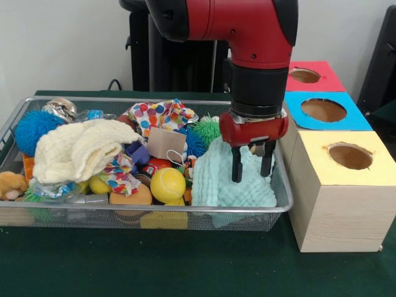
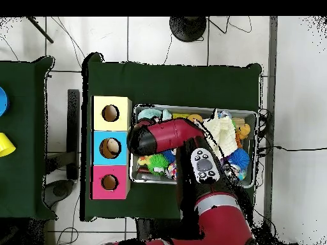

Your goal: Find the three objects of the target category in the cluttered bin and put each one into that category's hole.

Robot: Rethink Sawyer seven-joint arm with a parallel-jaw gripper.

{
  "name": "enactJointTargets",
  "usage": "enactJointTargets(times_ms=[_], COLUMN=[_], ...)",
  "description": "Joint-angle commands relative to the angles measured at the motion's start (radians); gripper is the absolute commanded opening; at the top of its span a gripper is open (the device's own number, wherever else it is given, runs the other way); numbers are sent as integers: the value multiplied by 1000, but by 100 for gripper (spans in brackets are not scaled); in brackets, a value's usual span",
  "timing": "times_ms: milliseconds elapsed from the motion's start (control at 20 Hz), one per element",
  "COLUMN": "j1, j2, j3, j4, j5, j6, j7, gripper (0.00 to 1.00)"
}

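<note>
The arm [image 1: 247,31] is chunky glossy red with black joint sections, a fat black cylinder for the wrist, then a red cap right above the gripper [image 1: 252,173]. Two skinny black fingers [image 1: 236,166] stick out of that. From overhead there's a grey oval panel [image 2: 204,164] with dark buttons on a black section.

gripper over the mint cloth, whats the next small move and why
Probably lower straight down: the gripper hangs open just above the mint cloth at the wire bin's end beside the boxes, holding nothing, so a short descent would bring its fingers around a fold.
</note>
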Motion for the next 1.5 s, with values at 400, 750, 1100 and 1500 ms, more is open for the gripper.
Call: enactJointTargets(times_ms=[400,750,1100,1500], j1=[-43,-20,-2,-4], j2=[71,101,112,113], j3=[49,29,9,10], j4=[-45,-77,-91,-90], j5=[-45,-75,-89,-86], j6=[-13,-36,-37,-25], j7=[7,7,10,15], gripper=[100,100,100,0])
